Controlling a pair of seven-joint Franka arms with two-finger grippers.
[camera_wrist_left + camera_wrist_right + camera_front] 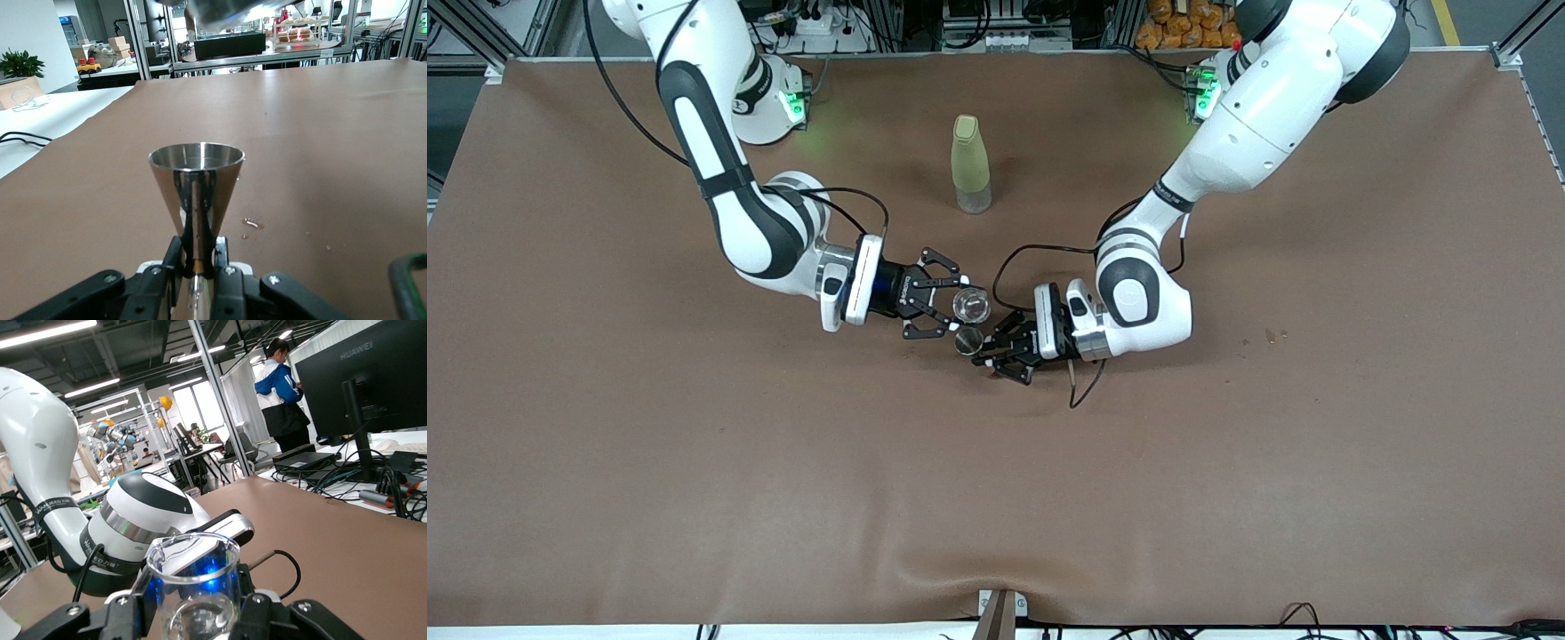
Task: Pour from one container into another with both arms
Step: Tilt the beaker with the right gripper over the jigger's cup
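Right gripper [951,304] clamped on the upright glass cup [970,306], held above the table [694,462] nearer the camera than the bottle [970,164]. Left gripper [985,348] pinching the metal measure [967,340] at its waist, just beside the cup, slightly nearer the camera.

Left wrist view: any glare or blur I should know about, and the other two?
Left wrist view: metal measure mirrors its surroundings, top edge smeared. Right wrist view: blue glow through the glass cup, background soft. Front view: even light, green lamp spill at the two arm bases.
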